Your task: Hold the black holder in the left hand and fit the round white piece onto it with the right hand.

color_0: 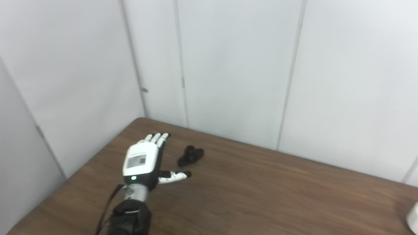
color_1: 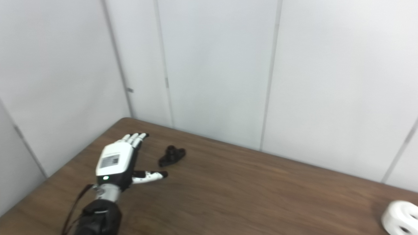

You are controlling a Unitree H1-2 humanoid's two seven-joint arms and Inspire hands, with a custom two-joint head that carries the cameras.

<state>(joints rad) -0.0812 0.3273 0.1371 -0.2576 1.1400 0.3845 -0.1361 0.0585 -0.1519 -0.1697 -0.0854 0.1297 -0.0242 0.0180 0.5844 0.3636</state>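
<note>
The black holder lies on the brown table near its far left corner, untouched. My left hand hovers just left of it, back of the hand up, fingers stretched flat and thumb pointing toward the holder, holding nothing. The round white piece rests on the table at the right edge of the view, cut off by the frame; only a sliver of the white piece shows in the left eye view. My right hand is out of sight in both views.
White wall panels stand close behind the table and along its left side. The table's left edge runs diagonally beside my left forearm.
</note>
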